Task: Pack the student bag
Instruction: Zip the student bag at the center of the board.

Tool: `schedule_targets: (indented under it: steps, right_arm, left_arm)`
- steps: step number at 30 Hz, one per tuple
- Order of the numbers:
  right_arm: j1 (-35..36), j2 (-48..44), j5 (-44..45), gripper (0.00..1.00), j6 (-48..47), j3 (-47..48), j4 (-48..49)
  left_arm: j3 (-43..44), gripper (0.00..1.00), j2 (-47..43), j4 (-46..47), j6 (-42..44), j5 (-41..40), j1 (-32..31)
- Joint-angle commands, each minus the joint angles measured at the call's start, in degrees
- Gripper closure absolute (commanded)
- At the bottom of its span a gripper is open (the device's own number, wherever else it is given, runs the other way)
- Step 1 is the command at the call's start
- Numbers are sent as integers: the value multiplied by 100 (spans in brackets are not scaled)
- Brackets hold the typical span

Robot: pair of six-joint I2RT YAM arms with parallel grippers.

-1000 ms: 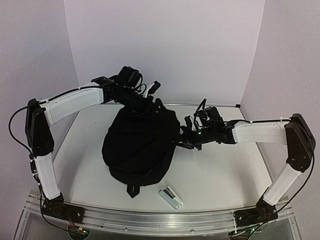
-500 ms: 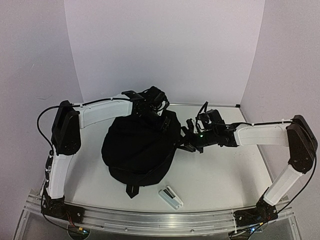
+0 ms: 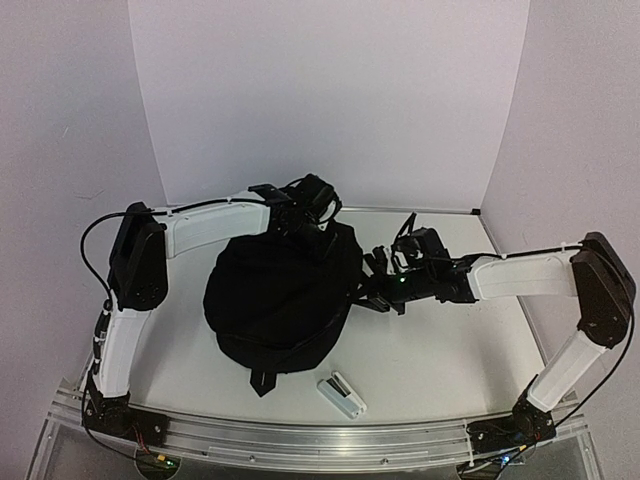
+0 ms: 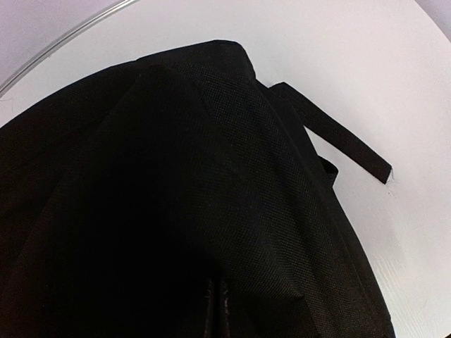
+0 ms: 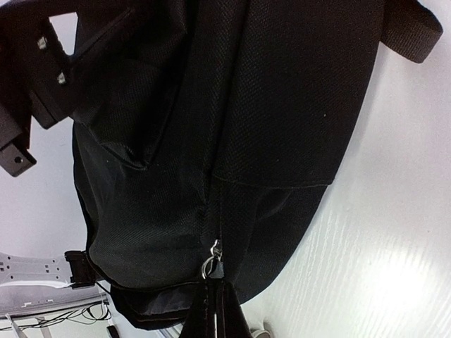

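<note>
The student bag point(image 3: 280, 295), a large black fabric backpack, lies in the middle of the table. My left gripper point(image 3: 322, 245) presses down on its far top edge. In the left wrist view the black weave point(image 4: 232, 162) fills most of the picture and the fingertips point(image 4: 224, 313) stand together, pinching the fabric. My right gripper point(image 3: 368, 292) is at the bag's right side. In the right wrist view it point(image 5: 215, 303) is shut on the zipper pull, just below the small metal ring point(image 5: 210, 265) on the zipper line.
A small white oblong object point(image 3: 341, 393) with a dark stripe lies near the table's front edge, right of the bag's bottom strap point(image 3: 263, 382). A loose black strap point(image 4: 338, 137) trails onto the white tabletop. Walls close in behind and on both sides.
My left arm has swung in from behind the bag, come down onto its top edge, and its gripper has closed. The right gripper has shifted slightly toward the front, still shut.
</note>
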Motion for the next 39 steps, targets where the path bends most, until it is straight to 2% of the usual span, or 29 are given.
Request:
schedule_targets:
  steps: [1,5,13,16,19,23,27,29,31,36,39]
  right_arm:
    - [346,-135,-57,100,199,-9,215]
    - [687,-47,101,100,362,41,250]
    - [1132,92,384,100,765,36,400]
    - [1134,26,560,100,857,-34,414]
    - [1130,11,588,100,884,-15,434]
    - [1134,61,564,100,886,-1,464]
    - [1134,138,508,100,894,8,511]
    - [1134,144,492,100,916,1,540]
    - [1134,96,504,100,943,-28,564]
    - [1136,29,518,100,997,-105,597]
    - [1149,21,525,100,1021,-136,606]
  left_arm:
    - [216,100,65,361,-69,-75,19]
    - [214,100,81,485,-163,-42,106]
    - [56,99,17,756,-371,532,283]
    - [-20,82,-159,806,-330,771,289]
    - [-257,69,-432,950,-190,1257,287]
    - [-258,38,-485,768,-34,1311,214]
    - [187,29,-74,298,241,682,119]
    - [441,29,220,99,359,177,77]
    - [655,33,387,-22,402,-314,50]
    - [614,62,482,138,442,-519,50]
    - [572,75,507,303,428,-442,50]
